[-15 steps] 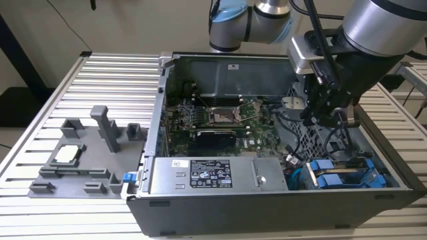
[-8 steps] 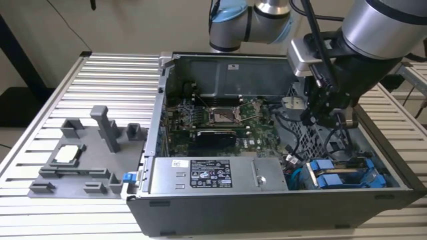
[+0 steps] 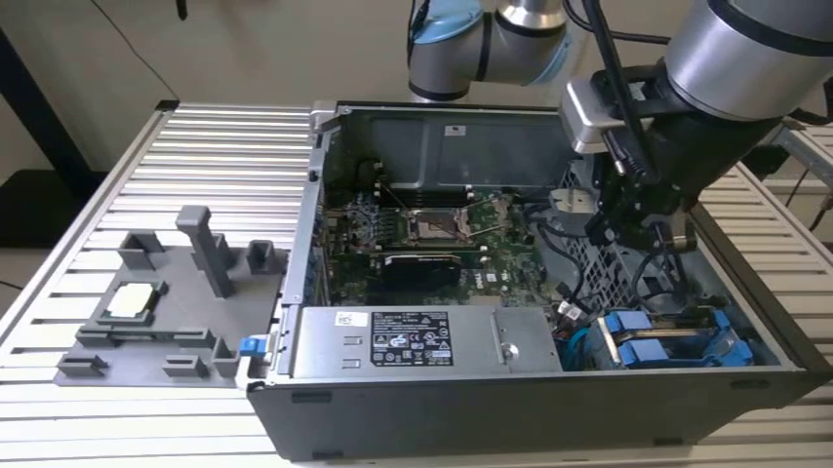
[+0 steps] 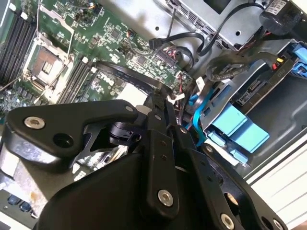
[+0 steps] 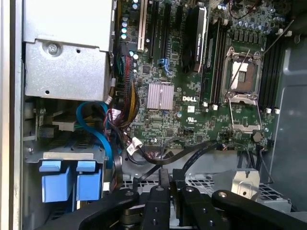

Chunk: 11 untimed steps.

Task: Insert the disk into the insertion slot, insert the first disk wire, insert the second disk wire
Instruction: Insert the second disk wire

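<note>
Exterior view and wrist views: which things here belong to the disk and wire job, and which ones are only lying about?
Job in hand:
- blue disk carrier, in the drive bay
- black cables, next to the gripper
- open computer case

Lying about:
- grey fixture tray, on the slatted table
- processor chip, on that tray
- power-supply box

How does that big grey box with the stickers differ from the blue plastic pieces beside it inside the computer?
The power-supply box is grey metal with stickers; the blue carriers are bright plastic. The box is one wide block; the carriers are two narrower pieces side by side. Both sit inside the case.
</note>
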Each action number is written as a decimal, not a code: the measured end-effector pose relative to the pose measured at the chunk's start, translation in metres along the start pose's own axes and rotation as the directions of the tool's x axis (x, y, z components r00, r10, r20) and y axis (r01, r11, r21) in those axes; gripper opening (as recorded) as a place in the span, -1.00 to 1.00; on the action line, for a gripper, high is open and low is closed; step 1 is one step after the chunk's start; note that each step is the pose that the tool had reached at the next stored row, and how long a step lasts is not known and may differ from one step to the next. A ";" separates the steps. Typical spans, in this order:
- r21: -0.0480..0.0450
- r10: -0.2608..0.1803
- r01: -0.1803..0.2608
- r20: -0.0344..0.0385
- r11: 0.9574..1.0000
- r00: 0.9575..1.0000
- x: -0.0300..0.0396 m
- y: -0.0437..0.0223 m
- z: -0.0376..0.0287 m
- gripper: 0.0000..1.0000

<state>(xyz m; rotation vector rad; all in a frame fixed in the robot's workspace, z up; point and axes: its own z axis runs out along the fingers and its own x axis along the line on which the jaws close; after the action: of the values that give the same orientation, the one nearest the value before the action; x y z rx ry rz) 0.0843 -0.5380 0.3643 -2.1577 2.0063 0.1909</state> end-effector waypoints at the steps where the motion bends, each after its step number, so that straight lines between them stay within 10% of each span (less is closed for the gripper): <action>1: -0.001 0.000 0.000 -0.003 1.000 1.000 -0.0001 0.0000 -0.0010 -0.69; 5: -0.003 0.000 0.000 -0.016 1.000 1.000 -0.0008 -0.0002 -0.0040 -0.69; 11: -0.011 -0.004 0.003 -0.123 1.000 0.992 -0.0008 -0.0002 -0.0040 -0.69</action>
<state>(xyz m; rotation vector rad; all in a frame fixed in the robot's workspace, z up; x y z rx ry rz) 0.0843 -0.5381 0.3684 -2.2308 2.0708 0.0699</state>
